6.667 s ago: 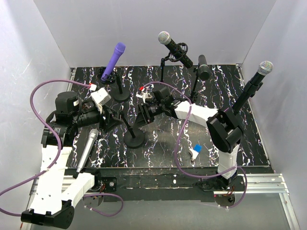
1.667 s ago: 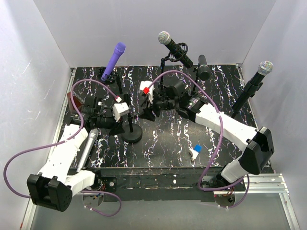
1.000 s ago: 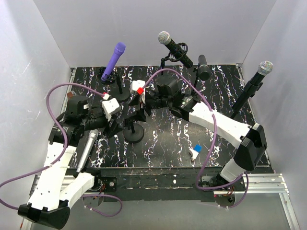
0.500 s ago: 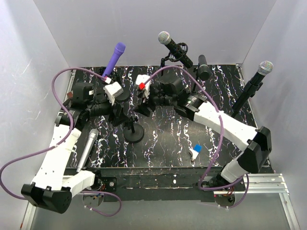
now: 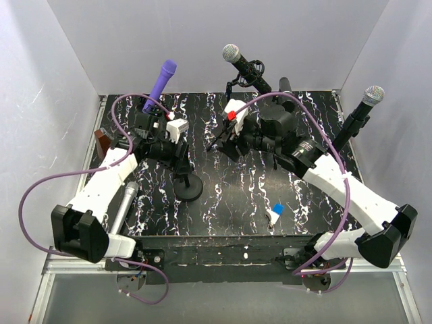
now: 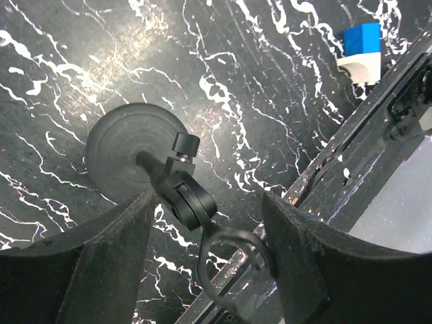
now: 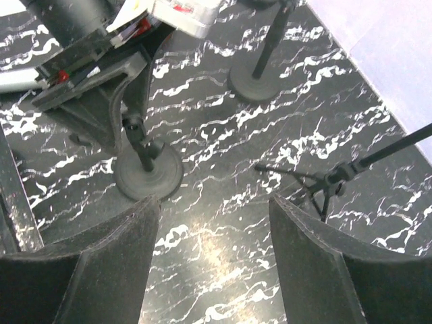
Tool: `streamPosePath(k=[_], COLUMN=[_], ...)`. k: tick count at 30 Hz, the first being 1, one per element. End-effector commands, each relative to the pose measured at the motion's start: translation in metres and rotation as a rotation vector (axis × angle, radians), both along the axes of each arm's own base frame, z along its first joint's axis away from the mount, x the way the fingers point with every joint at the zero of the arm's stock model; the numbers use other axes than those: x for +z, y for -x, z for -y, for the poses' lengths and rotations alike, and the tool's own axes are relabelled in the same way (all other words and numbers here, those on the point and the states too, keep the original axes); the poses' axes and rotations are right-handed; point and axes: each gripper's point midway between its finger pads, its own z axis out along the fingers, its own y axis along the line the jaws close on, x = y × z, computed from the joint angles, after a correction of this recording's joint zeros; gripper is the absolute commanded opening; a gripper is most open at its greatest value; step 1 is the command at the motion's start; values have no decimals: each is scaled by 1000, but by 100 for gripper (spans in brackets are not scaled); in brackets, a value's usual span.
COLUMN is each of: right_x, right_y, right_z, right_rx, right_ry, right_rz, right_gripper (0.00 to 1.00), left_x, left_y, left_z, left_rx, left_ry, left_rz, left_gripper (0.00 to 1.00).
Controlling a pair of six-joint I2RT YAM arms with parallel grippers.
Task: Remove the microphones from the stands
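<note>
A silver microphone (image 5: 121,209) lies flat on the table at the left, beside my left arm. The black stand (image 5: 188,187) with a round base stands mid-table; its ring clip (image 6: 229,248) is empty. My left gripper (image 5: 181,159) hangs over the stand's top, open, with the clip joint (image 6: 186,200) and the ring between its fingers (image 6: 300,270), untouched by them. My right gripper (image 5: 219,143) hovers to the right of the stand, open and empty. In the right wrist view the stand's base (image 7: 148,175) sits ahead of my right gripper (image 7: 209,283).
A purple microphone (image 5: 159,85) stands on its stand at the back left. Three more microphones on stands rise at the back (image 5: 246,66), (image 5: 285,93) and at the right (image 5: 360,113). A small blue and white block (image 5: 275,212) lies near the front edge. A tripod foot (image 7: 324,185) is nearby.
My right gripper has pulled back to the right, away from the stand. My left gripper has swung from the stand's left to over its top. The silver microphone has not moved.
</note>
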Motion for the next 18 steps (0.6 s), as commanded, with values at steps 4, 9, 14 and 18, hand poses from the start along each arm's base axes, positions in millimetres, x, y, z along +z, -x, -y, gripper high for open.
streamPosePath(k=[4, 9, 14, 18], right_x=[-8, -9, -12, -14], right_y=[0, -2, -3, -2], right_z=[4, 2, 1, 1], right_rx=[-5, -1, 2, 7], right_ry=[8, 1, -1, -2], right_rz=[-8, -7, -18, -27], right_gripper=[72, 72, 72, 72], left_x=[-9, 1, 12, 18], left_y=[-6, -10, -22, -31], left_z=[-9, -23, -46, -61], left_rx=[88, 94, 101, 109], left_ry=[-74, -146, -272, -350], left_rz=[-52, -9, 108, 179], left_gripper=[50, 36, 28, 20])
